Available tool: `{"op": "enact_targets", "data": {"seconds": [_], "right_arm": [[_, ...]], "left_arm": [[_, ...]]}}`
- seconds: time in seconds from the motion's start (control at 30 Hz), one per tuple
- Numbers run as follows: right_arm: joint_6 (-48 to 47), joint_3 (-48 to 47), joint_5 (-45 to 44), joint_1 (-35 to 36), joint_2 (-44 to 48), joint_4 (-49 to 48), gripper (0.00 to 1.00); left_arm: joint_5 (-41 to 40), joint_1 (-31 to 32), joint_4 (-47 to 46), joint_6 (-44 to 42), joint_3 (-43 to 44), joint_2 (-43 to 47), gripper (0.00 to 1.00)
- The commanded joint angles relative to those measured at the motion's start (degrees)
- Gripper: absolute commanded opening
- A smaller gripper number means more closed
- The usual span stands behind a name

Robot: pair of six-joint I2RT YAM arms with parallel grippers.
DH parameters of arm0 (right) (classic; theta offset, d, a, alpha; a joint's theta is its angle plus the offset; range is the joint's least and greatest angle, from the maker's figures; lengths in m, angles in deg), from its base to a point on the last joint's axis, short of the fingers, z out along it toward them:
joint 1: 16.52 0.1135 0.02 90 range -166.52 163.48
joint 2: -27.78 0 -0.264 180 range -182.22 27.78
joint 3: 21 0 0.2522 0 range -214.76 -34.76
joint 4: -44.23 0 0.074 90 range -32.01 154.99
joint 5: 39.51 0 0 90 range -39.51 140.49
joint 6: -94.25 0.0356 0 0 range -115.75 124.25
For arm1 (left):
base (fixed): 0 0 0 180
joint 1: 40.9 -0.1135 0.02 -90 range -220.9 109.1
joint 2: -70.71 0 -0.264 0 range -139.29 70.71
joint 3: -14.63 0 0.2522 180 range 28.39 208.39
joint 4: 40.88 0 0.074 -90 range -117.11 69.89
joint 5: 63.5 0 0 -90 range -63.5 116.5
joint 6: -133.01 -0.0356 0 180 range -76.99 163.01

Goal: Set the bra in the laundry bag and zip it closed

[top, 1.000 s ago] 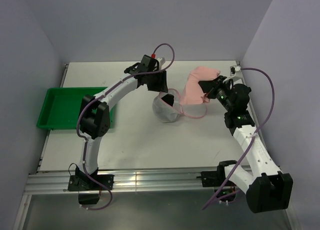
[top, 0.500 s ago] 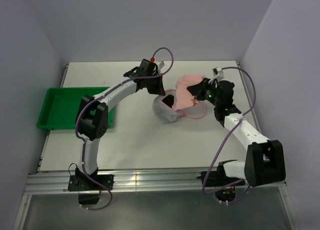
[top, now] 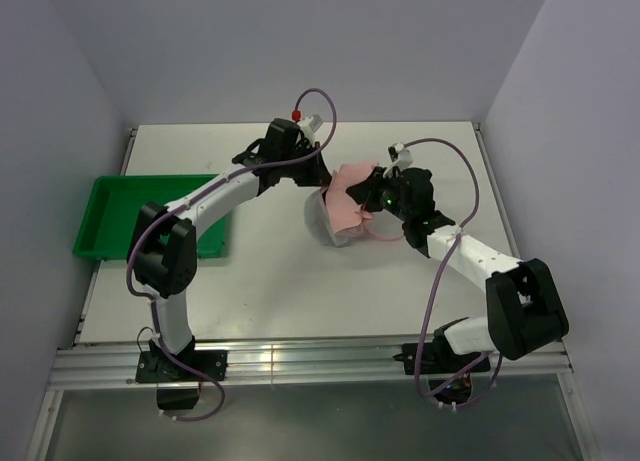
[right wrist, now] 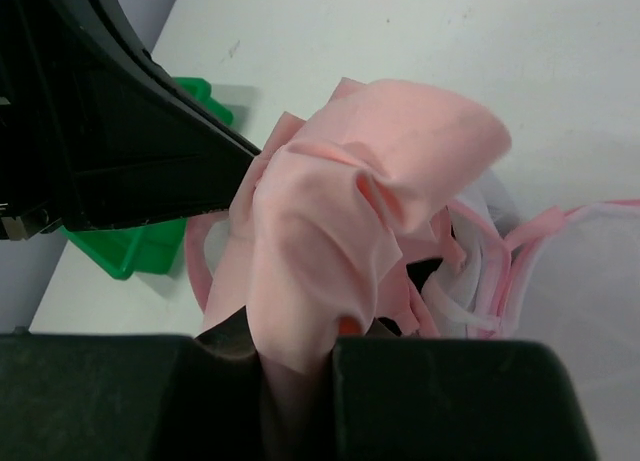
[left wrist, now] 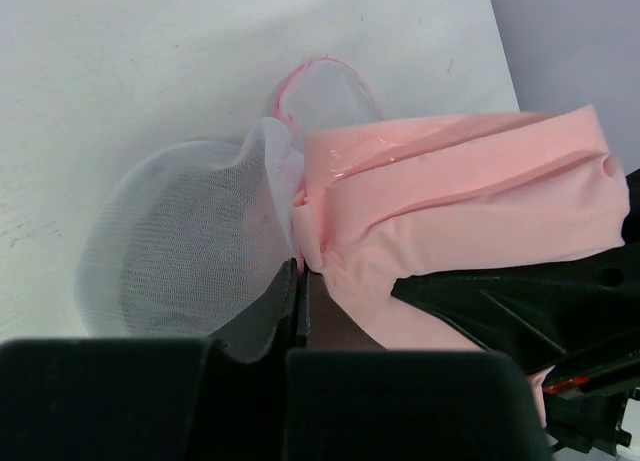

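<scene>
The laundry bag (top: 323, 227), a white mesh pouch with pink trim, stands at the table's middle. In the left wrist view its mesh bowl (left wrist: 170, 251) gapes open. My left gripper (left wrist: 300, 271) is shut on the bag's rim on its far side (top: 321, 190). The pink bra (top: 346, 192) hangs bunched over the bag's mouth, touching the rim. My right gripper (right wrist: 300, 353) is shut on the bra (right wrist: 350, 211), coming in from the right (top: 364, 197). The bag's pink-trimmed mesh flap lies on the table to the right of the bag.
A green plastic tray (top: 115, 217) sits at the left edge of the table, under the left arm's elbow. The two grippers are almost touching over the bag. Grey walls close in the table at the back and sides.
My left gripper has shut on the bag's rim. My right arm has swung left, carrying the bra from the right of the table to over the bag's mouth.
</scene>
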Motion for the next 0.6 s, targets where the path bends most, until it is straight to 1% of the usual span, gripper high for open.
{"op": "enact_targets", "data": {"seconds": [0.0, 0.07, 0.17, 0.27, 0.33, 0.4, 0.43, 0.47, 0.5, 0.53, 0.57], "right_arm": [[-0.1, 0.8, -2.7, 1.7, -1.2, -1.6, 0.00], [-0.1, 1.8, -3.1, 1.9, -0.2, -1.3, 0.00], [-0.1, 1.6, -4.0, 2.8, -0.1, 0.4, 0.00], [-1.5, 1.2, -6.7, 4.2, -0.6, 2.3, 0.00], [-1.6, 0.8, -8.2, 4.2, -1.4, 3.5, 0.00], [-2.5, -1.8, -10.7, 4.2, -2.3, 5.5, 0.00], [-2.6, -3.2, -11.9, 4.2, -2.4, 6.9, 0.00], [-2.5, -3.8, -13.8, 4.2, -2.4, 7.4, 0.00], [-2.8, -4.7, -17.8, 4.2, -2.4, 7.9, 0.00], [-3.0, -7.0, -20.2, 4.2, -2.5, 9.5, 0.00], [-3.2, -8.2, -21.8, 4.2, -2.9, 10.4, 0.00]], "left_arm": [[2.4, 1.2, -6.8, 2.2, -2.6, 3.1, 0.00], [2.6, 1.2, -8.3, 3.2, -3.7, 3.9, 0.00], [2.7, 1.3, -7.9, 3.4, -3.4, 4.5, 0.00], [3.9, 1.9, -11.6, 4.6, -6.2, 5.3, 0.00], [4.6, 2.3, -9.2, 3.8, -5.1, 4.7, 0.00], [3.8, 2.9, -8.3, 3.0, -5.6, 5.3, 0.00], [3.6, 3.1, -9.4, 3.1, -6.4, 6.3, 0.00], [4.1, 3.2, -9.8, 3.3, -7.1, 6.4, 0.00], [4.6, 3.3, -9.6, 3.4, -6.9, 6.5, 0.00], [5.0, 3.3, -8.7, 3.0, -6.1, 5.8, 0.00], [5.3, 3.4, -5.7, 2.4, -5.1, 5.6, 0.00]]}}
